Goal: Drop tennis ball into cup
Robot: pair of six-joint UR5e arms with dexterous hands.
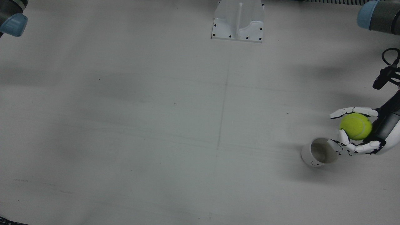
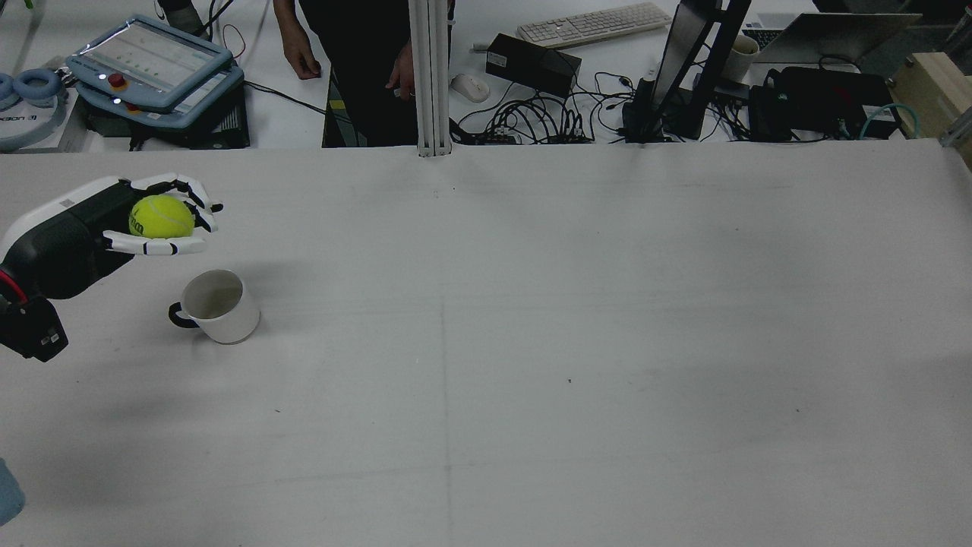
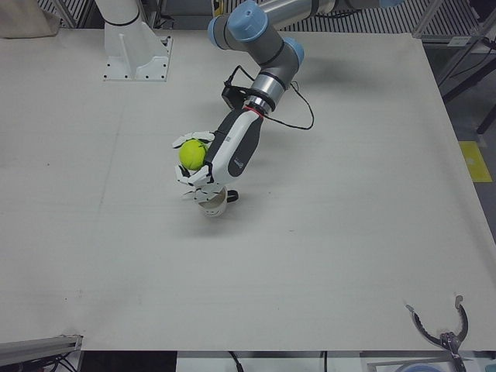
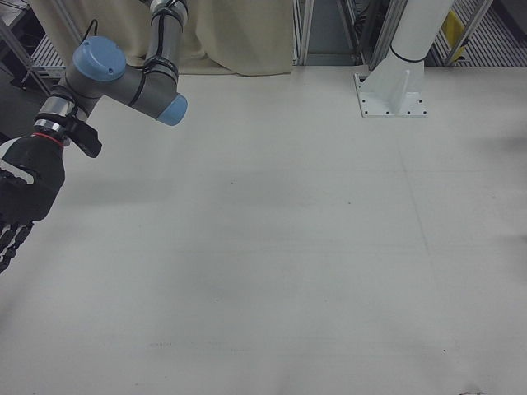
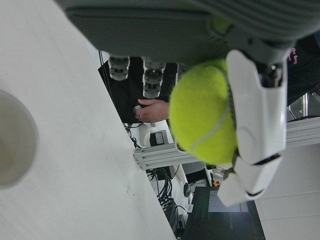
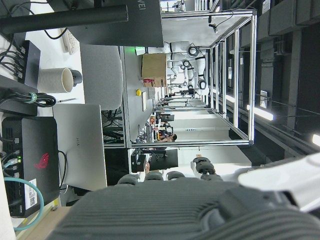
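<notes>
**Over the mug's far side: ball in hand, not yet above the opening**

On the worktop's (image 2: 486,342) left edge in the rear view, the left robot hand (image 2: 163,220) is clamped around the fuzzy yellow-green tennis ball (image 2: 160,216), fingers wrapped over top and bottom. Ball is held clear of the surface, just beside and above the white ceramic mug with a dark handle (image 2: 216,305). Mug stands upright and looks empty.

Handling, my read:
- Ball is light, felt-covered, slightly springy. Grippy, so slip risk looks low with the current enclosing hold around its middle.
- Bouncy: a high release could rebound it out or off the rim. Lower release looks safer.
- Mug is rigid but light and free-standing; a finger knock could tip or slide it. Front view shows the fingertips (image 1: 342,147) very close to the rim; contact can't be confirmed.

Right robot hand (image 4: 20,210) hangs off at its own side, well apart, holding nothing visible; finger spread can't be made out.

Surface: flat matte white, bare apart from the mug, no stops. Beyond the table: a person standing, a keyboard, cables, a teach pendant.
</notes>
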